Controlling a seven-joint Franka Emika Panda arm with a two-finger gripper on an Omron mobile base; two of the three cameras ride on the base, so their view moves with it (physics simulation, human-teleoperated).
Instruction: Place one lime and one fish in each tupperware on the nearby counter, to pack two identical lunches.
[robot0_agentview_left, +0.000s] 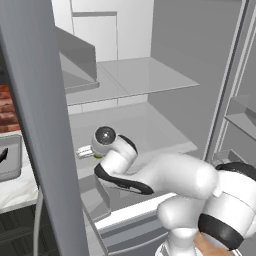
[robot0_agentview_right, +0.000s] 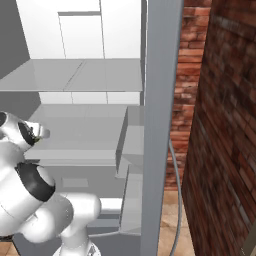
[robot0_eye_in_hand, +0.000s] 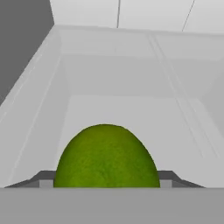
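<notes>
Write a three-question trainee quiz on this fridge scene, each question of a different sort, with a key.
1. True or false: the lime lies between the fingertips of the gripper.
2. Where is the arm reaching? A) a counter drawer B) the open fridge C) a sink
3. Fill in: in the left base view, the grey tray at the left edge sits on the ____.

Key: 1 true; 2 B; 3 counter.
</notes>
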